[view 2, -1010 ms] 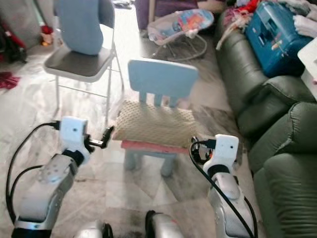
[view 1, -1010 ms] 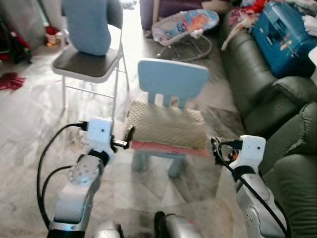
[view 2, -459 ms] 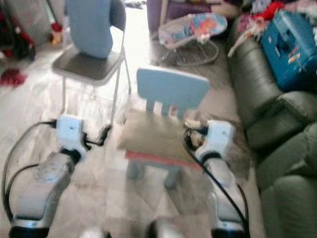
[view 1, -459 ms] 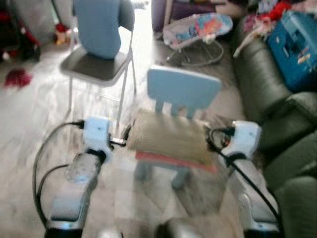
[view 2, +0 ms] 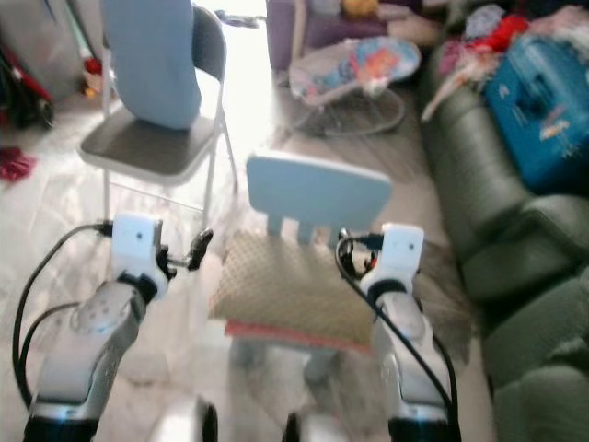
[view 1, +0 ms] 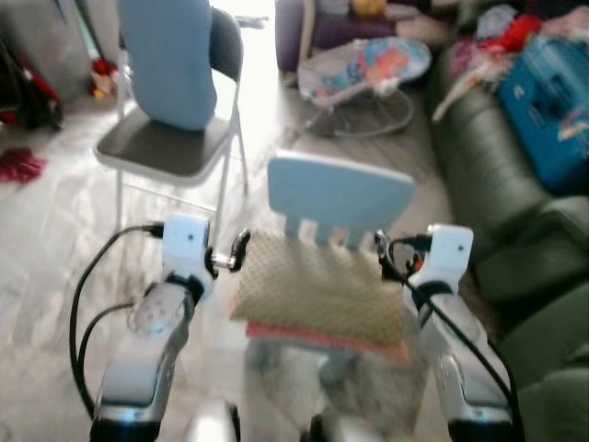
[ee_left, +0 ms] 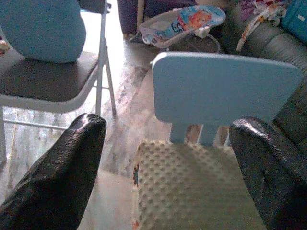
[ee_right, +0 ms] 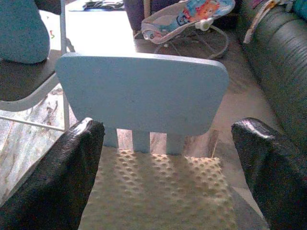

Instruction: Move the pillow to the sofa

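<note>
the pillow (view 1: 317, 295), a beige thing with a bumpy dotted cover, lies flat on the seat of a small light blue child's chair (view 1: 339, 195), with a pinkish red edge showing under its near side. it is not on the sofa (view 1: 515, 203), the dark green one that runs along the robot's right, well apart from the chair.

from the head cameras you get the whole layout: both silver arms raised in front of the robot, elbows low, wrists level with the pillow. the left gripper (view 1: 237, 250) sits just beside the pillow's left edge, and the right gripper (view 1: 382, 254) is at the pillow's far right corner, close under the chair's backrest. whether either touches the fabric i can't tell, the picture is soft there.

the wrist cameras give what the head views don't: the fingers themselves. in the left wrist view the two black fingers (ee_left: 57, 177) stand wide apart with nothing between them but the pillow's surface ahead. the right wrist view shows the same, its fingers (ee_right: 62, 177) spread wide, looking along the pillow at the backrest slats.

further off stand a grey folding chair (view 1: 170, 147) with a blue cushion (view 1: 167, 60) leaning on its back, a baby bouncer (view 1: 363, 69), and a blue suitcase (view 1: 552, 101) on the sofa.
</note>
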Controlling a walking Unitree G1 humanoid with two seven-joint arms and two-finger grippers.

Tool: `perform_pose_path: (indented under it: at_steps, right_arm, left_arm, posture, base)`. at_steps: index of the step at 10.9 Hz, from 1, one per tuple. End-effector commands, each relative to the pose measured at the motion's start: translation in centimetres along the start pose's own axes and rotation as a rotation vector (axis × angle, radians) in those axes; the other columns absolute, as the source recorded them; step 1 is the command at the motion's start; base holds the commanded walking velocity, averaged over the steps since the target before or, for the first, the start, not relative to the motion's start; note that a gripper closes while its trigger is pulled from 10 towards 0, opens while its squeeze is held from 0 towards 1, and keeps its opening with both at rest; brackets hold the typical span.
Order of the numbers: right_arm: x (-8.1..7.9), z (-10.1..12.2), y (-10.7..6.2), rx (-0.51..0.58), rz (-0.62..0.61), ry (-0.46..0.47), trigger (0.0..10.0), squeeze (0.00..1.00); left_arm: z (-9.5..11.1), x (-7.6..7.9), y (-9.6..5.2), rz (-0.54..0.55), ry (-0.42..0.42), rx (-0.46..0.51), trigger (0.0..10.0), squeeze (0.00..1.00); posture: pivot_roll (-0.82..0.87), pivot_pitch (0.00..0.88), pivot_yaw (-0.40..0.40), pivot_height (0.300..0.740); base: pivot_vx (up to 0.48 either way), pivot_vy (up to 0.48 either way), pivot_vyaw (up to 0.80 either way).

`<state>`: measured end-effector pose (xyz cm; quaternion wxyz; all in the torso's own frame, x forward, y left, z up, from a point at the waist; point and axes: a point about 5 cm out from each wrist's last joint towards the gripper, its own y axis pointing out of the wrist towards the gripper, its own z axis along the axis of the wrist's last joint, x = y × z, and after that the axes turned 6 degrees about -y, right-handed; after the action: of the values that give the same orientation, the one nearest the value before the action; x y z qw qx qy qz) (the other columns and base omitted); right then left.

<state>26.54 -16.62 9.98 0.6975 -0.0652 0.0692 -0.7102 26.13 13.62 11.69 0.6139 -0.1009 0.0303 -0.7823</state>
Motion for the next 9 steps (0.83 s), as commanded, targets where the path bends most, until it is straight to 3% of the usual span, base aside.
perform_pose_path:
  at_steps: [1, 4, 9]
  right_arm:
    - [1.14, -0.54, -0.28, -0.026, -0.039, -0.005, 10.0, 0.00]
    - [1.08, -0.56, -0.16, -0.023, -0.040, -0.003, 10.0, 0.00]
    - [0.93, -0.65, 0.08, -0.029, -0.036, -0.018, 10.0, 0.00]
  left_arm:
    - [-0.23, 0.98, 0.06, -0.032, -0.007, -0.015, 10.0, 0.00]
    - [-0.25, 0.90, 0.10, -0.021, -0.015, -0.017, 10.0, 0.00]
    - [0.17, 1.01, 0.31, -0.044, 0.004, 0.000, 10.0, 0.00]
  posture:
    - [-0.05, 0.118, -0.080, 0.740]
    - [-0.05, 0.112, -0.081, 0.740]
    - [-0.05, 0.102, -0.080, 0.740]
  base:
    - [0.000, 0.000, -0.80]
    - [0.000, 0.000, -0.70]
    - [0.000, -0.061, 0.00]
